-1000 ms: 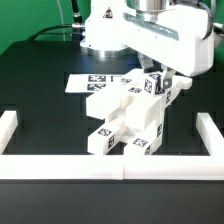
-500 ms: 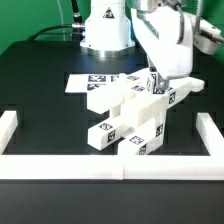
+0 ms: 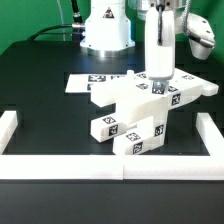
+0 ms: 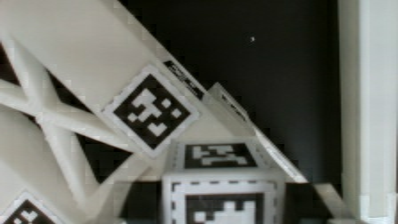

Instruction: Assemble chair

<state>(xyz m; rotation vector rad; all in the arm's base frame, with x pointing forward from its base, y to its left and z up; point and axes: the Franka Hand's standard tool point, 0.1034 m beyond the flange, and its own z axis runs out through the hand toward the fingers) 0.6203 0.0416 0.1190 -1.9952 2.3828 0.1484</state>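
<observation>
Here, chair point(image 3: 125, 99) beneath claw point(image 3: 158, 78), clamped at top

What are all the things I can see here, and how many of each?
table: one, black, under everything.
rail: one, white, edging the table's front and both sides.
marker board: one, white with black tags, flat on the table behind the chair.
chair: one, white with black-and-white tags, parts joined, mid-table.
arm: one, white, base at the back, reaching straight down over the chair.
pincer: one, pale, shut on the chair's upper part.
</observation>
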